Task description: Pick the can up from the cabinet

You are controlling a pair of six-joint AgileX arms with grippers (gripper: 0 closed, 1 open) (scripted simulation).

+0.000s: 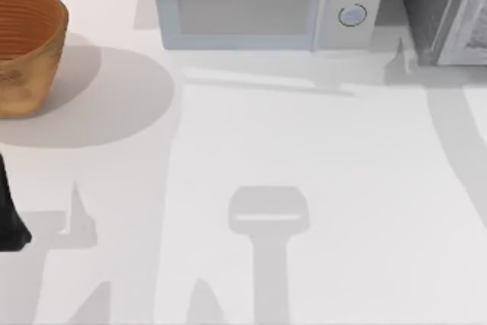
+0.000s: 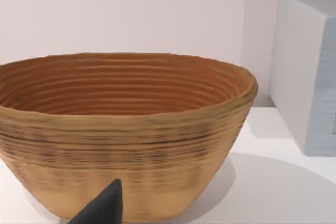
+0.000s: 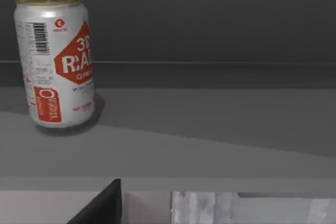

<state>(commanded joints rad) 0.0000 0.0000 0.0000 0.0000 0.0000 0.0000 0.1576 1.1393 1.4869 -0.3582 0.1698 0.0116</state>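
Observation:
The can [image 3: 55, 59] stands upright on a dark grey shelf inside the cabinet [image 3: 210, 129]. It is silver with red labels and a dull-gold top. A dark part of my right gripper [image 3: 105, 205] shows at the near edge of the right wrist view, facing the shelf, well short of the can and touching nothing. In the top view the cabinet [image 1: 426, 5] stands at the far right corner, with its pale speckled door panel [image 1: 473, 24] beside it. My left arm [image 1: 11, 218] is at the table's left edge, and a dark part of its gripper [image 2: 105, 208] points at the basket.
A brown woven basket [image 1: 27, 43] sits at the far left of the table. A light grey microwave [image 1: 259, 5] with two round knobs stands at the back middle, just left of the cabinet. The white tabletop [image 1: 319, 157] stretches in front of them.

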